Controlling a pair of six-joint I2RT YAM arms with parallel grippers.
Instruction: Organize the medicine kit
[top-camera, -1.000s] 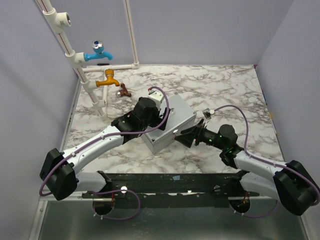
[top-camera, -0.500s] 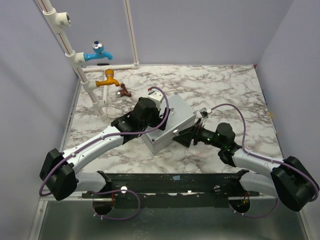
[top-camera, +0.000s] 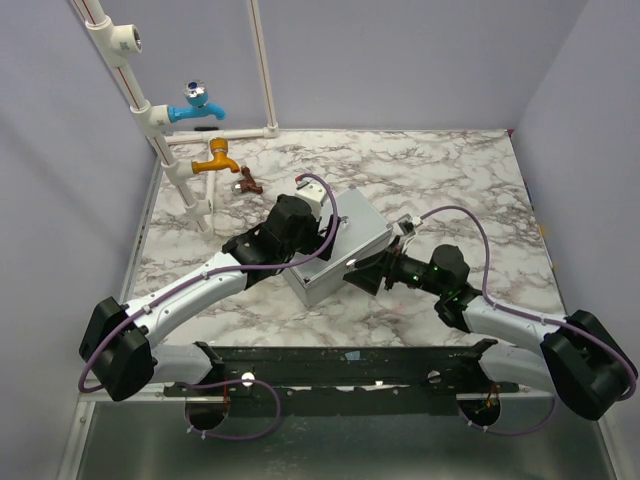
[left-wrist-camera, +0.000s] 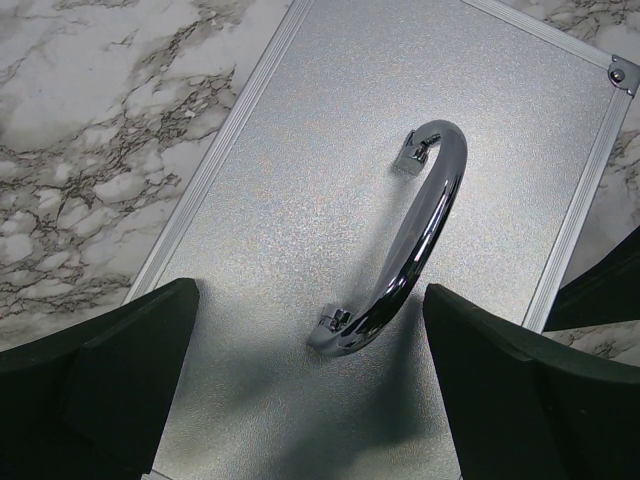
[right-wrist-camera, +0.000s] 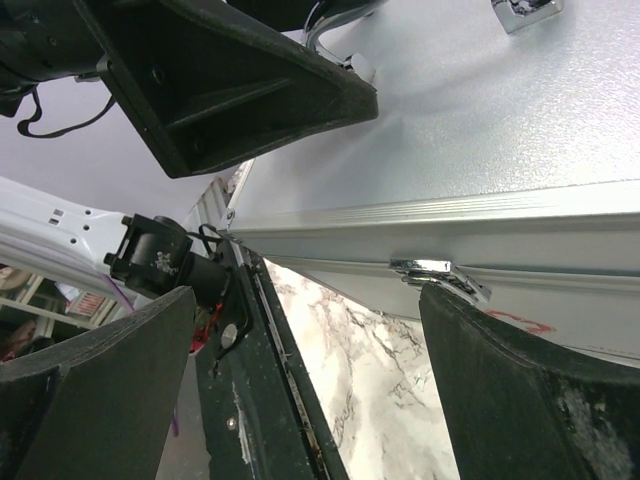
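The medicine kit (top-camera: 358, 232) is a grey metal box, lid shut, at the middle of the marble table. My left gripper (top-camera: 320, 243) hovers open over its lid (left-wrist-camera: 300, 190). The silver handle (left-wrist-camera: 420, 230) stands up just ahead of and between the fingers (left-wrist-camera: 110, 380). My right gripper (top-camera: 364, 272) is open at the kit's front wall (right-wrist-camera: 570, 295). Its right finger (right-wrist-camera: 530, 390) sits just below the chrome latch (right-wrist-camera: 438, 272); I cannot tell if they touch. The left gripper's finger (right-wrist-camera: 230, 80) shows above the lid in the right wrist view.
White pipes (top-camera: 150, 115) with a blue tap (top-camera: 197, 104) and an orange tap (top-camera: 217, 158) stand at the back left. A small brown object (top-camera: 247, 183) lies near them. The black base rail (top-camera: 350, 365) runs along the near edge.
My right gripper has moved slightly left, closer to the kit's front wall. The left arm and the kit have not moved.
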